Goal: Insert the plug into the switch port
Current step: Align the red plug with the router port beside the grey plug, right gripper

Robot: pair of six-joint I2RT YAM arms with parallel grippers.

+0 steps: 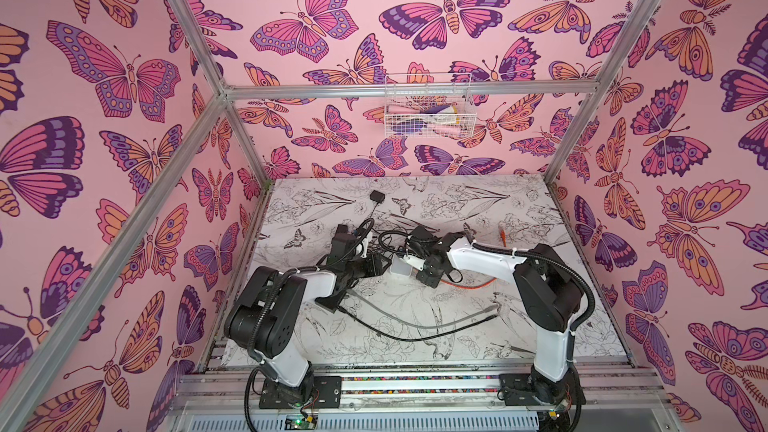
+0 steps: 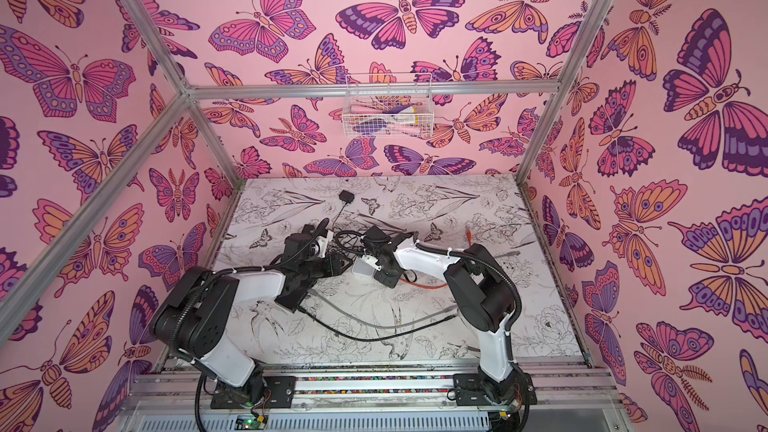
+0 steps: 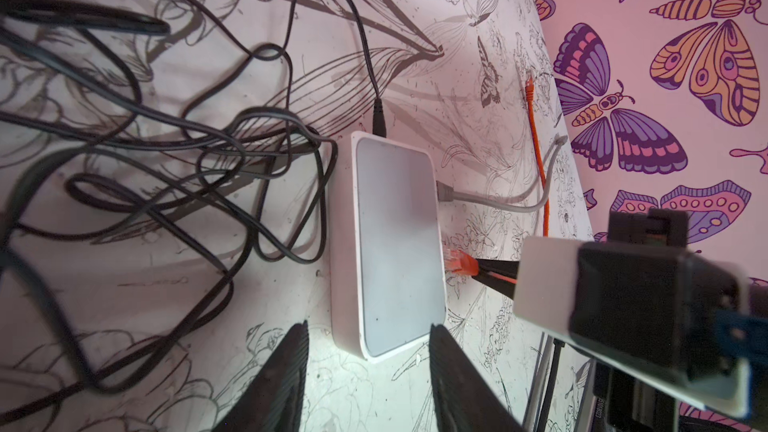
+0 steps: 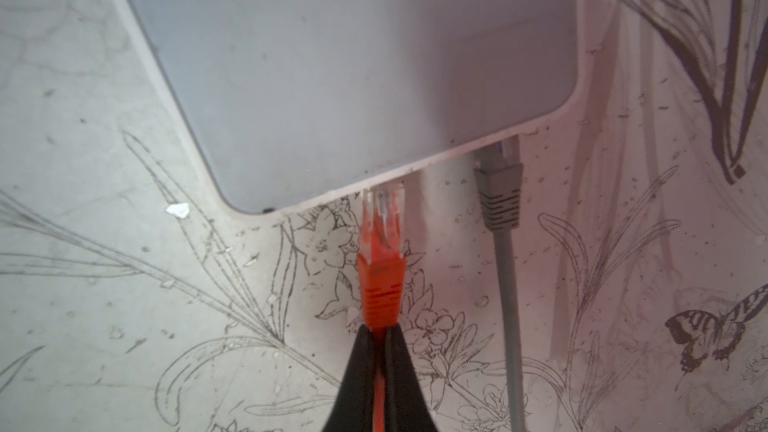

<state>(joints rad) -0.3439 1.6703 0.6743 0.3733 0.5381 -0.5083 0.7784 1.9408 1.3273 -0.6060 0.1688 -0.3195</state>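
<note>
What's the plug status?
Right gripper shut on orange plug. Tip at switch edge, not seated. Left gripper open at switch end. Gray plug in next port.

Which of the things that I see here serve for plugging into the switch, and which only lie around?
For the job: orange plug, held by the right gripper; white switch; left gripper, open around the switch's end.
Lying about: gray plug, already in a port; tangled black cables; wire basket on the wall.
</note>
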